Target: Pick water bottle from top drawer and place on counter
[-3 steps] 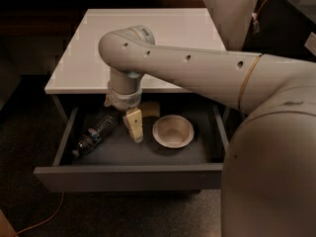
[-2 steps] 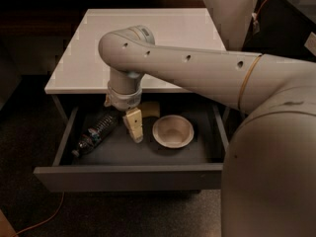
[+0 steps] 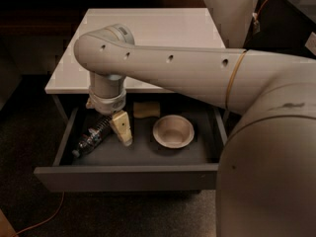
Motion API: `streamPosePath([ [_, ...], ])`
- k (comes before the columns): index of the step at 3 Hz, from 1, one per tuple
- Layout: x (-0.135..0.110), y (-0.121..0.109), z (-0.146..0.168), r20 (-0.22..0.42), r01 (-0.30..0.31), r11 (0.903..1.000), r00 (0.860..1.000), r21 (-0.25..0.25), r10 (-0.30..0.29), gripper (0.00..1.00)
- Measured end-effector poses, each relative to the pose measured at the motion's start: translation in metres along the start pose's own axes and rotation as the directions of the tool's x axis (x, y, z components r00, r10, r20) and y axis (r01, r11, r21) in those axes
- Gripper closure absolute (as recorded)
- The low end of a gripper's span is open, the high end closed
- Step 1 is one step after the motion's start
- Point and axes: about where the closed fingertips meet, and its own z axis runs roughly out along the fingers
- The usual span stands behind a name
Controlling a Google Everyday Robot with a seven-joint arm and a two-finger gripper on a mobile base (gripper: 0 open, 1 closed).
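Observation:
The water bottle (image 3: 90,140), clear with a dark label band, lies on its side at the left of the open top drawer (image 3: 128,177). My gripper (image 3: 111,127) hangs inside the drawer, just right of and above the bottle's upper end. One beige finger (image 3: 122,128) shows to the right of the bottle; the other's tip shows at the left edge of the wrist. The gripper looks open and holds nothing. The white counter (image 3: 148,28) lies above and behind the drawer, partly covered by my arm.
A round beige bowl (image 3: 173,131) sits in the right half of the drawer. A small beige block (image 3: 146,109) lies at the drawer's back. An orange cable (image 3: 42,220) runs on the dark floor at lower left. My large arm fills the right side.
My gripper has shifted a little to the left, closer to the bottle. The bottle, the bowl and the drawer have not moved.

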Motion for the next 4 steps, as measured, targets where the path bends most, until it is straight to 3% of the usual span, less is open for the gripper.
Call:
streamPosePath([
  [2, -0.015, -0.021, 0.015, -0.019, 0.112, 0.9936, 0.993, -0.013, -0.112, 0.0],
  [4, -0.014, -0.053, 0.06, -0.072, 0.229, 0.9732, 0.971, -0.027, -0.23, 0.0],
])
